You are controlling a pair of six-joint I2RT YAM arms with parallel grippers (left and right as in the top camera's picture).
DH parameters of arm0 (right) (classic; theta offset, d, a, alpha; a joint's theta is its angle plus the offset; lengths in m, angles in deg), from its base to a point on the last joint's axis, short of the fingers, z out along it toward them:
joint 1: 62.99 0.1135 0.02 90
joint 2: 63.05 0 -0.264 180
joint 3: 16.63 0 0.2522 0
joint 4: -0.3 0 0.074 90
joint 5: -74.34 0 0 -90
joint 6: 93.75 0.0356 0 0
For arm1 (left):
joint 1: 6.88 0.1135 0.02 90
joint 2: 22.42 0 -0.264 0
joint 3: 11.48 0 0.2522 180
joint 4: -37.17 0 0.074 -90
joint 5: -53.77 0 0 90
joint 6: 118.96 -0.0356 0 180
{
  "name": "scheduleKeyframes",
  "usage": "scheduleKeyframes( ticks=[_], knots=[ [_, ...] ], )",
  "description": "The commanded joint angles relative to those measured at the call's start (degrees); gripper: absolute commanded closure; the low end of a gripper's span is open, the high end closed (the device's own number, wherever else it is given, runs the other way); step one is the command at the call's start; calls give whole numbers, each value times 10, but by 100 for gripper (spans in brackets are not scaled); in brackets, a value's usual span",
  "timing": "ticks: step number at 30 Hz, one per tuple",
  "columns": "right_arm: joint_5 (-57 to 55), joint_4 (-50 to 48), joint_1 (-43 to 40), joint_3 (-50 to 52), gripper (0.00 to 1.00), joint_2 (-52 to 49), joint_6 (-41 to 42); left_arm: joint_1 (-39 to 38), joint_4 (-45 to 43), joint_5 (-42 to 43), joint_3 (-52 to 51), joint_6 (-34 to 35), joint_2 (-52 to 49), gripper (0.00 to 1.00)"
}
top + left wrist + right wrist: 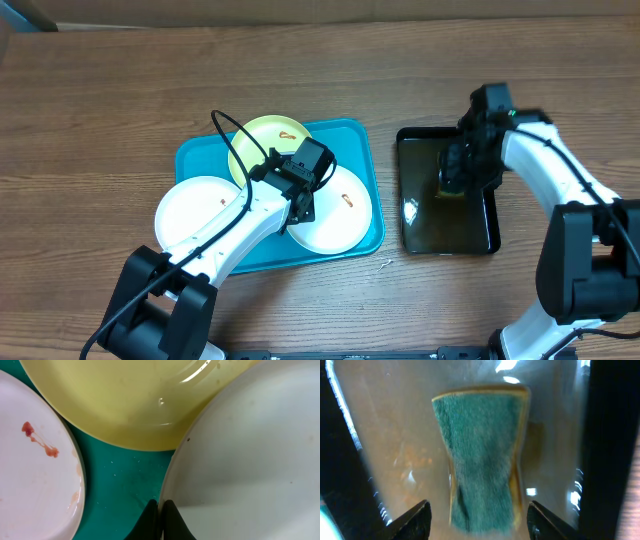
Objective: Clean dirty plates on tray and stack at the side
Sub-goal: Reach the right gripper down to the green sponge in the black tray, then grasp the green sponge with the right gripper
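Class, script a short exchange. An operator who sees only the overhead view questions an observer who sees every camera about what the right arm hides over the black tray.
Operator: The right arm blocks my view of the black tray. What lies under it?
Observer: A sponge with a green top lies flat in the tray.
Operator: Has the right end effector closed on it?
Observer: No. Its fingers stand open, one on either side of the sponge's near end.
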Motion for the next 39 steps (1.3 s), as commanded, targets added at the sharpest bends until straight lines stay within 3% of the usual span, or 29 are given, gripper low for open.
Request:
scheduleKeyframes(
  ticks=[1, 5, 6, 7, 10, 11, 14, 17, 25, 39],
  knots=[
    [-3, -63, 4, 64, 45, -3, 5, 3, 1, -4, -3, -11, -7, 96],
    [-3, -103, 3, 112, 73, -3, 23, 3, 1, -4, -3, -11, -7, 96],
    [-3, -97, 3, 112, 88, -3, 23, 3, 1, -5, -3, -11, -7, 96],
    [-3, -87, 3, 109, 96, -2, 23, 3, 1, -4, -3, -11, -7, 96],
    [-3, -35, 3, 81, 96, 1, 23, 3, 1, -4, -3, -11, -7, 96],
    [-3, -13, 3, 67, 96, 1, 23, 3, 0, -4, -3, -11, -7, 96],
    [7, 64, 4, 26, 77, 1, 33, 3, 1, -4, -3, -11, -7, 96],
    [10, 99, 3, 21, 67, 0, 33, 3, 1, -4, -3, -11, -7, 96],
    [10, 76, 3, 27, 48, 0, 31, 3, 1, -4, -3, -11, -7, 96],
    [-5, -35, 3, 79, 44, -1, 31, 3, 1, -4, -3, -11, -7, 96]
  ],
)
